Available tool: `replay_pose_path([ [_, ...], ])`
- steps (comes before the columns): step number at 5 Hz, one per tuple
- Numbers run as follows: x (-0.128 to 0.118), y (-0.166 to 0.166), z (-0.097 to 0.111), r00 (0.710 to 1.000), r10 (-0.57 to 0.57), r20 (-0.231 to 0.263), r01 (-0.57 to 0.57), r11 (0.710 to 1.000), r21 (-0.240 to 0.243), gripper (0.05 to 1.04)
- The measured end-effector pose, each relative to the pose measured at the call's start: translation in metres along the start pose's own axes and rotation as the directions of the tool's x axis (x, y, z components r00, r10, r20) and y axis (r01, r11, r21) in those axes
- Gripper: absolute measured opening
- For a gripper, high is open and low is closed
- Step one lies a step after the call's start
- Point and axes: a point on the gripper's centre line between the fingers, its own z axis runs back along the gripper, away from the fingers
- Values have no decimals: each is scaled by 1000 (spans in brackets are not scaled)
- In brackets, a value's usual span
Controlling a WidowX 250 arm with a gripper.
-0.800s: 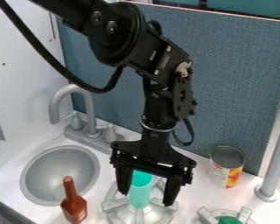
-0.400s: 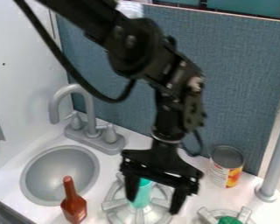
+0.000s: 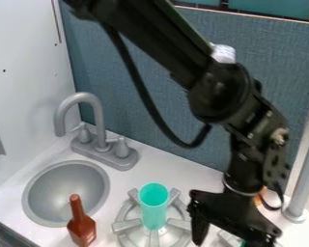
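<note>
Fingers (image 3: 199, 227) of the black gripper (image 3: 235, 240) are spread apart over one stove burner (image 3: 228, 238); a turquoise cup (image 3: 153, 213) is stood upright on the other burner (image 3: 127, 226), and a brown bottle (image 3: 81, 227) is placed beside the sink basin (image 3: 65, 190)

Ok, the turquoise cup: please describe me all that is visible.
The turquoise cup is tall, narrow and plain, round and open at the top, plastic by its look. It stands upright over the middle of the grey burner, among the raised arms. The gripper is to its right in the picture, not touching it.
</note>
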Motion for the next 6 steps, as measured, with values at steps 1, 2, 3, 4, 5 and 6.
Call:
replay_pose_path([
  [1, 12, -18, -13, 999, -42, -8, 42, 999, 8, 1009],
  [2, 25, -31, -27, 997, -68, -24, 69, 997, 31, 1009],
  [3, 38, -36, -42, 996, -73, -42, 76, 995, 65, 1009],
  [4, 46, -36, -47, 997, -62, -43, 65, 994, 91, 1009],
  [5, 54, -38, -61, 997, -58, -59, 64, 993, 100, 1009],
  [6, 63, -37, -70, 997, -49, -64, 55, 994, 98, 1009],
])
